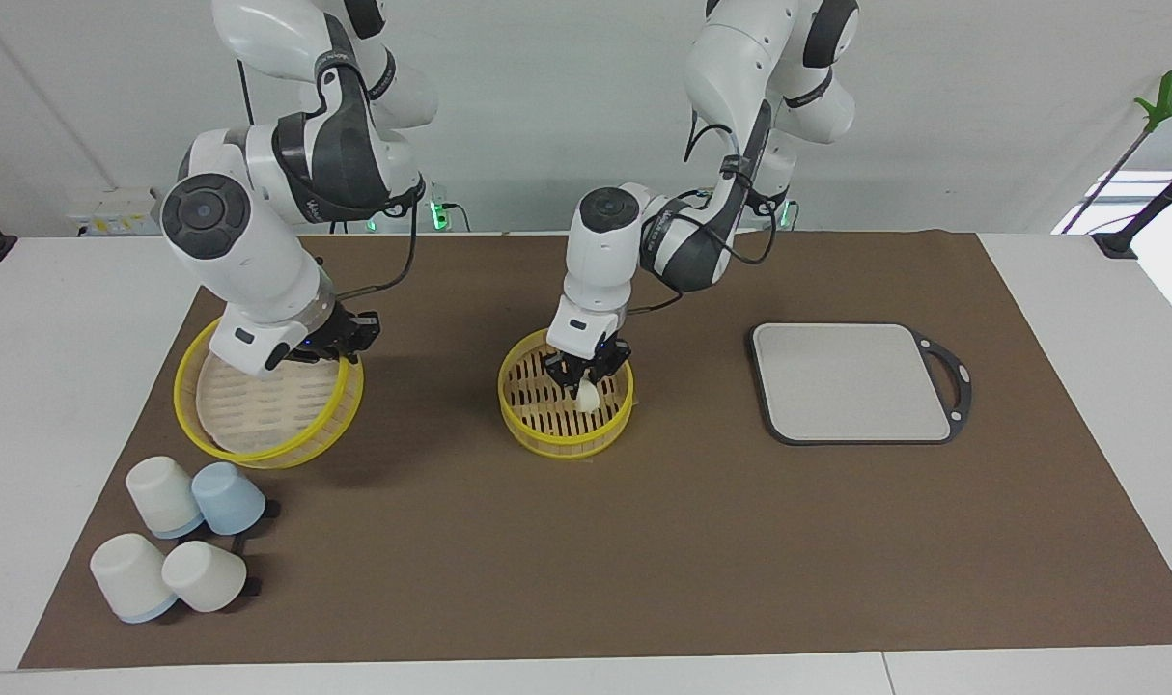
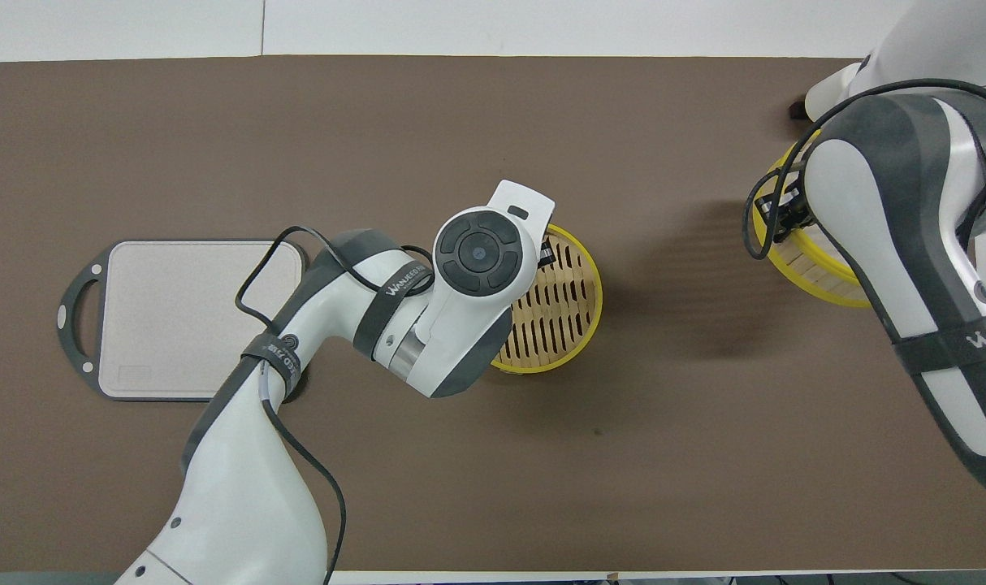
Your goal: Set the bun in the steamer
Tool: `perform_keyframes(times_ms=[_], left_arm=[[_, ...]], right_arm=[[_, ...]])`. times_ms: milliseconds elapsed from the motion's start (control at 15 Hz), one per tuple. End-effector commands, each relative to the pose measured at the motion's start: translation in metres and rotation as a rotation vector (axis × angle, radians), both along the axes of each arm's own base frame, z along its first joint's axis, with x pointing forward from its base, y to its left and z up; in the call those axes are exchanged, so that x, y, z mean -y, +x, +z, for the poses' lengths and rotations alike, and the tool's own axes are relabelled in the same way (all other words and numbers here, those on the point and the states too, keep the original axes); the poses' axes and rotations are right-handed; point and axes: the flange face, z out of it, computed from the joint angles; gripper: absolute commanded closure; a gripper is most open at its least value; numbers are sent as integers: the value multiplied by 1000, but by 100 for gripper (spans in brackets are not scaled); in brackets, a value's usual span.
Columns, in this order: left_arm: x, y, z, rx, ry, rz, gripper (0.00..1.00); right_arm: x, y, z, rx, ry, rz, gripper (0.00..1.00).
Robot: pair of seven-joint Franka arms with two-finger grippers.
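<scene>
The steamer basket [image 1: 523, 410], yellow-rimmed with a slatted tan base, stands mid-table; it also shows in the overhead view [image 2: 584, 280]. My left gripper [image 1: 586, 378] reaches down into it and is opening to let go of the cream-white bun [image 1: 588, 396], which hangs upright just over the slats. The overhead view hides the bun under the left hand. My right gripper [image 1: 348, 335] is shut on the rim of the yellow steamer lid [image 1: 263, 410] and holds it tilted at the right arm's end of the table; the lid also shows in the overhead view [image 2: 810, 272].
A grey rectangular board [image 1: 851, 381] with a dark handle lies toward the left arm's end. Several white and blue cups [image 1: 176, 541] lie tipped over, farther from the robots than the lid. A brown mat [image 1: 644, 560] covers the table.
</scene>
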Motion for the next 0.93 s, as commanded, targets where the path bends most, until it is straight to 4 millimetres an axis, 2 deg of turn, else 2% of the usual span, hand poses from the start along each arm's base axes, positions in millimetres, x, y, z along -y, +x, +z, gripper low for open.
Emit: perform_keyframes(times_ms=[0, 67, 133, 200, 267, 400, 600, 667, 733, 867], left_arm=[[-9, -6, -11, 29, 17, 3, 71], [-9, -7, -12, 26, 19, 1, 66], [-9, -7, -11, 26, 19, 1, 53], [-9, -7, -9, 26, 19, 2, 21], [-9, -6, -9, 23, 23, 3, 0], [-13, -4, -2, 23, 25, 7, 0], [-33, -2, 43, 18, 34, 18, 0], [-52, 6, 60, 13, 39, 44, 0], [-73, 12, 84, 6, 46, 53, 0], [-124, 23, 128, -17, 69, 40, 0]], right_arm=[[-1, -10, 6, 2, 10, 12, 100], [-1, -10, 6, 2, 10, 12, 100], [-1, -10, 6, 2, 10, 14, 100], [-1, -10, 6, 2, 10, 14, 100], [-1, -10, 6, 2, 10, 12, 100], [-3, -10, 6, 2, 10, 14, 100], [-14, -9, 9, 23, 10, 4, 100], [-23, -8, 10, 35, 12, -13, 100], [-39, -6, 13, 67, 34, -37, 100], [-90, -7, 17, 125, 62, -77, 100]])
